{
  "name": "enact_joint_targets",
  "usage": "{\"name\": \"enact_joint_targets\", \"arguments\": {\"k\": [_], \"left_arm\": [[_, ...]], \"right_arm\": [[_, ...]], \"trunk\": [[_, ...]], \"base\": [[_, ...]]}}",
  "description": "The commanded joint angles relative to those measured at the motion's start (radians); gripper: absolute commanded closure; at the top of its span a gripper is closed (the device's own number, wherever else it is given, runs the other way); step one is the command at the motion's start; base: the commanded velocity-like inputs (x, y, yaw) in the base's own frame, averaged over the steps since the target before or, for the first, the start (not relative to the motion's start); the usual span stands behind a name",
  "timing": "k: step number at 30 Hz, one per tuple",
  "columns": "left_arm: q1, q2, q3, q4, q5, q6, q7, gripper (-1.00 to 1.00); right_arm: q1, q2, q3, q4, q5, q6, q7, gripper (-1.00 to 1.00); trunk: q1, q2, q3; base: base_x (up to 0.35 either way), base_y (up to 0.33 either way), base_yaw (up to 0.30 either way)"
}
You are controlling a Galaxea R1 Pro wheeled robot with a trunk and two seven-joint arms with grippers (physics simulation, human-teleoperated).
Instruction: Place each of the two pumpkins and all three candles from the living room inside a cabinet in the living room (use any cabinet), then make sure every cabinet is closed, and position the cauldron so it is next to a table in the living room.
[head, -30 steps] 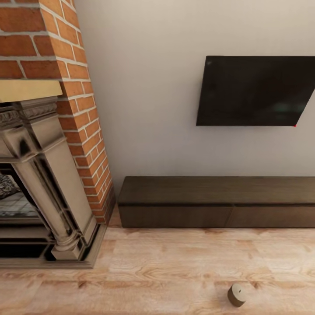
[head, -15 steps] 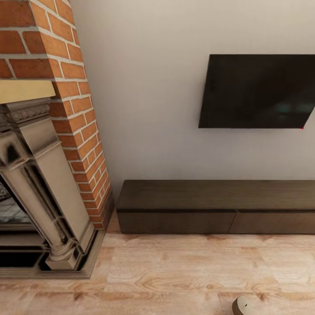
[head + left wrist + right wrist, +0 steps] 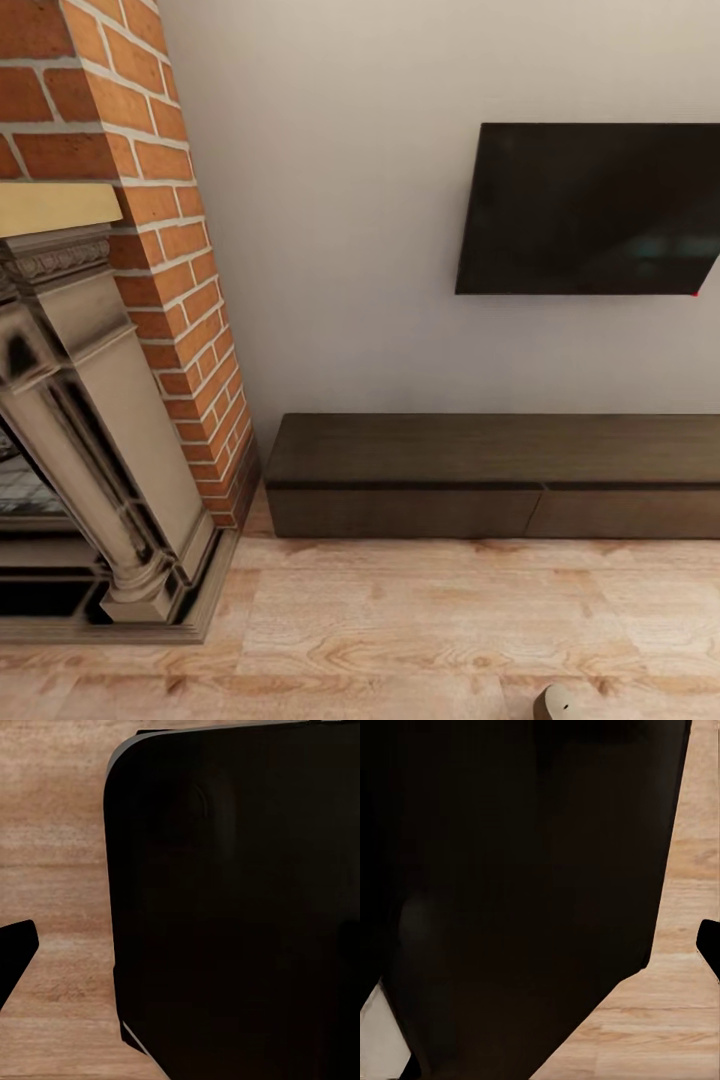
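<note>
A long, low dark-brown cabinet (image 3: 500, 478) is seen against the pale wall, its flat handle-less fronts shut, beneath a wall-mounted black screen (image 3: 590, 208). A stubby grey-brown candle (image 3: 553, 704) is cut off at the wood floor's (image 3: 400, 630) near edge. Whether either gripper is open cannot be told.

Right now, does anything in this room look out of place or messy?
One thing: a small grey-brown candle sits on the bare wooden floor at the head view's bottom edge, partly cut off. The low dark cabinet under the wall-mounted TV looks shut and tidy; the fireplace seems intact.
</note>
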Motion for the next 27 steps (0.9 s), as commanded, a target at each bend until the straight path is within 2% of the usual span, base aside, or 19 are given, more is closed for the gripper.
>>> {"name": "enact_joint_targets", "arguments": {"k": [1,9,14,18,19,21,23,24,27], "left_arm": [[-0.001,0.0,0.001,0.001,-0.001,-0.003,0.0,-1.0],[-0.006,0.0,-0.003,-0.016,0.0,0.0,-0.002,-1.0],[-0.016,0.002,-0.004,-0.105,0.002,0.017,-0.003,-1.0],[-0.017,0.003,-0.002,-0.22,0.004,0.08,-0.003,-1.0],[-0.017,0.003,-0.001,-0.293,0.005,0.123,-0.003,-1.0],[-0.014,0.003,0.001,-0.388,0.005,0.172,-0.003,-1.0],[-0.009,0.003,0.002,-0.49,0.005,0.227,-0.003,-1.0],[0.0,0.003,0.003,-0.589,0.006,0.289,-0.003,-1.0],[0.019,0.003,0.004,-0.72,0.008,0.377,-0.003,-1.0]], "right_arm": [[0.0,0.001,0.0,-0.006,0.0,0.001,0.0,-1.0],[-0.002,0.006,0.003,-0.043,-0.001,0.001,-0.033,-1.0],[-0.006,0.006,0.003,-0.142,-0.003,0.002,-0.045,-1.0],[-0.001,0.021,0.003,-0.311,-0.018,0.002,-0.041,-1.0],[0.001,0.03,0.004,-0.389,-0.035,0.004,-0.04,-1.0],[0.003,0.036,0.005,-0.465,-0.056,0.018,-0.04,-1.0],[0.004,0.04,0.007,-0.532,-0.074,0.053,-0.039,-1.0],[0.005,0.043,0.011,-0.592,-0.087,0.104,-0.038,-1.0],[0.005,0.046,0.015,-0.682,-0.097,0.176,-0.036,-1.0]], "trunk": [[0.0,0.0,-0.001],[0.0,0.0,-0.001],[0.0,0.0,-0.001],[0.0,0.0,-0.001],[0.0,0.0,-0.001],[0.0,0.0,-0.001],[0.0,0.0,-0.001],[0.0,0.0,-0.001],[0.0,0.0,-0.001]], "base": [[0.007,0.0,0.0],[0.003,0.0,0.0],[0.0,0.0,0.0],[0.0,0.0,0.0],[0.0,0.0,0.0],[0.0,0.0,0.0],[0.0,0.0,0.0],[0.0,0.0,0.0],[0.0,0.0,0.0]]}}
